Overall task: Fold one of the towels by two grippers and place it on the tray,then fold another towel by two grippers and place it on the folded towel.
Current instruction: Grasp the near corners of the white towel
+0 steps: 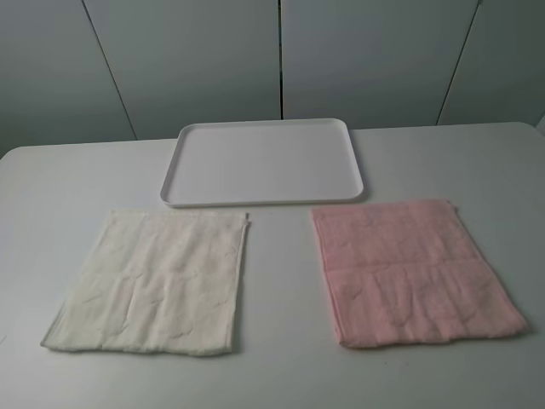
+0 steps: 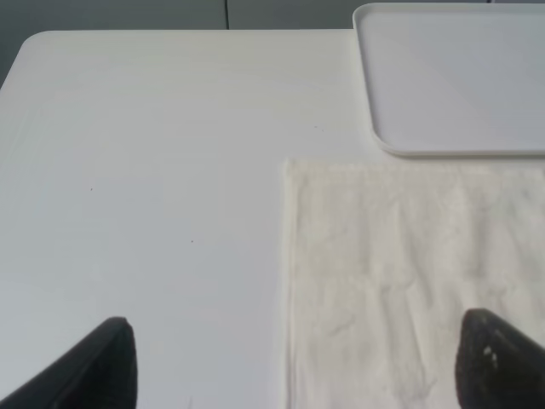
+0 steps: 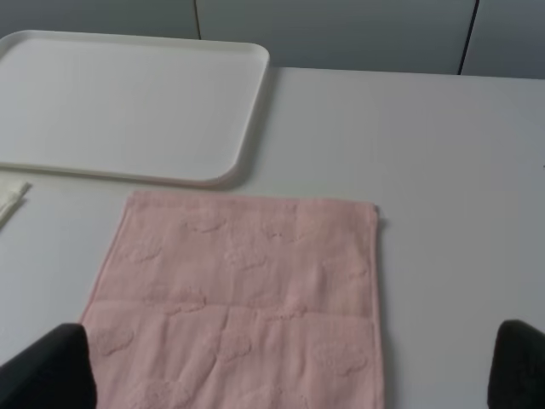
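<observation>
A cream towel [image 1: 153, 281] lies flat on the table at the front left; it also shows in the left wrist view [image 2: 409, 281]. A pink towel [image 1: 413, 271] lies flat at the front right and shows in the right wrist view [image 3: 247, 290]. An empty white tray [image 1: 264, 162] sits behind and between them, also in the left wrist view [image 2: 451, 77] and the right wrist view [image 3: 128, 102]. My left gripper [image 2: 302, 375] is open above the cream towel's left edge. My right gripper [image 3: 281, 375] is open above the pink towel. Neither arm shows in the exterior view.
The white table [image 1: 272, 375] has a rounded far left corner [image 2: 34, 43]. Grey wall panels [image 1: 281, 60] stand behind the table. Bare table shows between the two towels [image 1: 281, 281].
</observation>
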Tool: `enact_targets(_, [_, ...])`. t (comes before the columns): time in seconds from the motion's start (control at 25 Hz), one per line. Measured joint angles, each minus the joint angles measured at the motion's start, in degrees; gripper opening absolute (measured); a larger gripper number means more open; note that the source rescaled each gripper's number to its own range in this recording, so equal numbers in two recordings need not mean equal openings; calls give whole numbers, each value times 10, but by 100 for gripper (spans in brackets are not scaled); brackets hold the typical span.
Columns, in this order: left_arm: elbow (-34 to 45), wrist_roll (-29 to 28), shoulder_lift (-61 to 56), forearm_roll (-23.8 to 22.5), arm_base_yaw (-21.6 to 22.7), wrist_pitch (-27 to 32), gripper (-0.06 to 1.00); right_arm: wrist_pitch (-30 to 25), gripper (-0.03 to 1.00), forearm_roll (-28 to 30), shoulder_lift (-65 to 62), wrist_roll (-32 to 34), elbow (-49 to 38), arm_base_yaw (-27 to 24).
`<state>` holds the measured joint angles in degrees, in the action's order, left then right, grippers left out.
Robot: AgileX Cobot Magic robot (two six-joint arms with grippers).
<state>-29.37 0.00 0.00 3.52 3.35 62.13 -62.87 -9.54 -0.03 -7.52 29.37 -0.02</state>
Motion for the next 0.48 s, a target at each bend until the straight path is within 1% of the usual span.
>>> enact_targets(0.48, [0,0,0,0,0,0,97,0,100,0,0,0,0,0])
